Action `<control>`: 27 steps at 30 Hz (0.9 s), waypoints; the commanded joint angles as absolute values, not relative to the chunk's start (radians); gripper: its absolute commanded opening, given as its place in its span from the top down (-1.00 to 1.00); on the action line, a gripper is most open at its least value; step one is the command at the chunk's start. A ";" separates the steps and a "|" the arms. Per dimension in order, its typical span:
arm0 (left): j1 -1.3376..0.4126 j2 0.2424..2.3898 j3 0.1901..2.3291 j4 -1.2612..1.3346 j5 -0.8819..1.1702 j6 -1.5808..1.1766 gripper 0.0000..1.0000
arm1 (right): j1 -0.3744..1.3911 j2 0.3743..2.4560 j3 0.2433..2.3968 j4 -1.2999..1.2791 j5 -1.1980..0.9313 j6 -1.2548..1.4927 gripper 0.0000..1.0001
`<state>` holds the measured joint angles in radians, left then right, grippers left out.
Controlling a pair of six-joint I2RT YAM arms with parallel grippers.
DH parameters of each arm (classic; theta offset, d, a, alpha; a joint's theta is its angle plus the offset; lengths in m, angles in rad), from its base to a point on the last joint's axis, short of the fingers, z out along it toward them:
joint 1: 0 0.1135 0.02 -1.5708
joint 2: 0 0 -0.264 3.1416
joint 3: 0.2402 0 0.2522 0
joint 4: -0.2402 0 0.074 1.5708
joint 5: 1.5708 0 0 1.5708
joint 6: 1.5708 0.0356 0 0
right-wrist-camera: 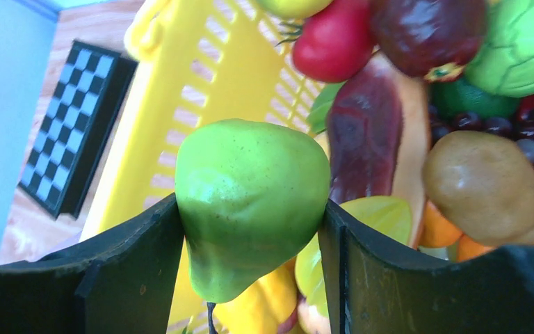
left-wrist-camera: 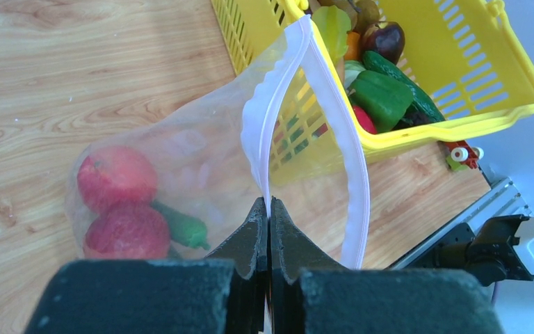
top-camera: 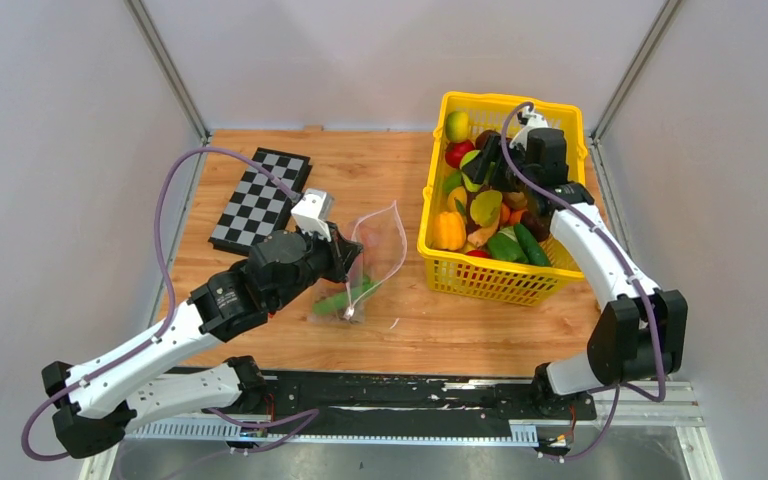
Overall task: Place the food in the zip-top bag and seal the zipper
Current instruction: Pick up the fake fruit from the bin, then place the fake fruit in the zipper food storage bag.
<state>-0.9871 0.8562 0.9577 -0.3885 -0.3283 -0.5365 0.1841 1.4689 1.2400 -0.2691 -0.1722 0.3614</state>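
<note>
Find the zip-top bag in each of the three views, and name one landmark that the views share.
Top external: the bag lies left of centre, between the left gripper and the basket.
Left wrist: the bag fills the centre, mouth open, one rim pinched in the gripper.
Right wrist: not in it.
Landmark: the yellow basket shows in all three, at upper right in the left wrist view and at upper left in the right wrist view.

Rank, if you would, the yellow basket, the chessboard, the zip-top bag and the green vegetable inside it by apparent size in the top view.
1. yellow basket, clearly the largest.
2. chessboard and zip-top bag, about alike; the bag is crumpled, so I leave them unranked.
3. green vegetable, the smallest.
</note>
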 commanded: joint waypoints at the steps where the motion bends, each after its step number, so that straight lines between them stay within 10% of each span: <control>1: -0.988 0.858 0.972 -0.359 -0.325 -0.542 1.00 | 0.175 1.388 1.179 -0.222 -0.394 0.351 0.19; 27: -0.988 0.908 0.996 -0.321 -0.279 -0.555 1.00 | 0.422 1.176 1.299 -0.445 -0.880 0.011 0.16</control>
